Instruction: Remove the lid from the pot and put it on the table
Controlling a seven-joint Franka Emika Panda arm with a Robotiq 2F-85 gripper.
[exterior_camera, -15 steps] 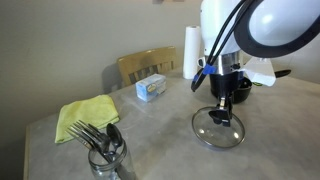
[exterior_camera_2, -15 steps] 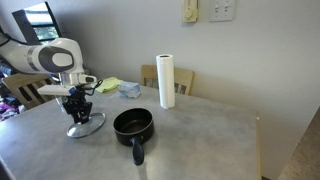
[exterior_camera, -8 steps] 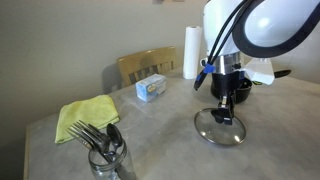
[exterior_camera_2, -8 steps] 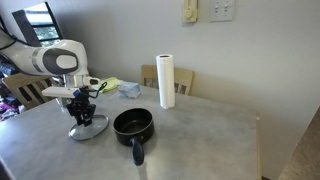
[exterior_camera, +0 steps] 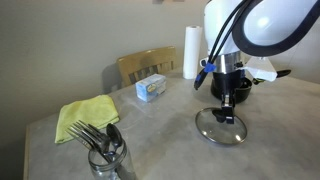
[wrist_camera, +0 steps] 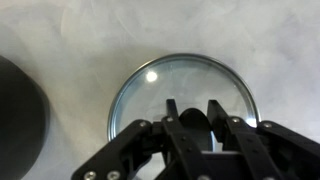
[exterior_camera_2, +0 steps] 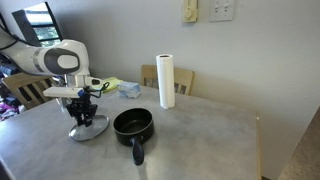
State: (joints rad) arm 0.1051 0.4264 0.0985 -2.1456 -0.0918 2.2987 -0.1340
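The glass lid (exterior_camera: 219,130) with its metal rim lies flat on the grey table (exterior_camera: 160,135), also shown in the other exterior view (exterior_camera_2: 88,129). My gripper (exterior_camera: 224,108) stands straight above it, and in the wrist view its fingers (wrist_camera: 190,115) are around the lid's (wrist_camera: 160,85) black centre knob. The black pot (exterior_camera_2: 131,123) stands uncovered just beside the lid, its long handle pointing to the table's near edge. In the wrist view the pot (wrist_camera: 18,110) shows at the left edge.
A paper towel roll (exterior_camera_2: 166,80) stands behind the pot. A wooden chair (exterior_camera: 146,64) is at the far edge. A blue box (exterior_camera: 152,88), a yellow-green cloth (exterior_camera: 85,116) and a glass jar of forks (exterior_camera: 105,152) sit on the table.
The gripper has moved a little sideways with the lid. The lid went from slightly tilted to flat on the table. Over the last half second nothing visibly moved.
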